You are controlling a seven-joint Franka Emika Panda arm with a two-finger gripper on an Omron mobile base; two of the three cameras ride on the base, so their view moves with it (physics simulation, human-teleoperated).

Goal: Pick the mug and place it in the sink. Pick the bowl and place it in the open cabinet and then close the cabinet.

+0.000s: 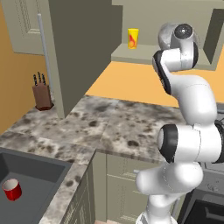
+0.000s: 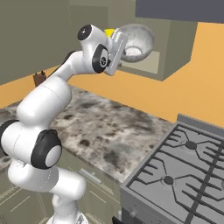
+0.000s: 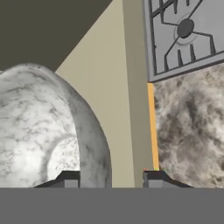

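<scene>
Grasping of the bowl (image 2: 135, 43) inside the cabinet (image 2: 168, 46) is judged to be the step in hand. The bowl is seen tilted on the cabinet shelf, its hollow turned outward, with the gripper (image 3: 111, 178) at its rim. In the hand view one fingertip stands inside the bowl and the other outside the wall, with a gap visible beside the wall, so the gripper seems to be parted and closing to take hold, though contact on the inner side cannot be ruled out. The step is best finished by closing the jaws fully before any retreat, then drawing the hand straight back along its own axis so the rim is not dragged along the shelf. The door (image 1: 76, 52), standing wide open, is left to be swung shut afterwards by its bar handle (image 1: 43, 48). The mug (image 1: 12, 189) is already lying in the sink (image 1: 41, 168).

The bowl's footing on the shelf is hidden by the wrist. A yellow cup (image 1: 133, 38) is partly masked in the right base view.
</scene>
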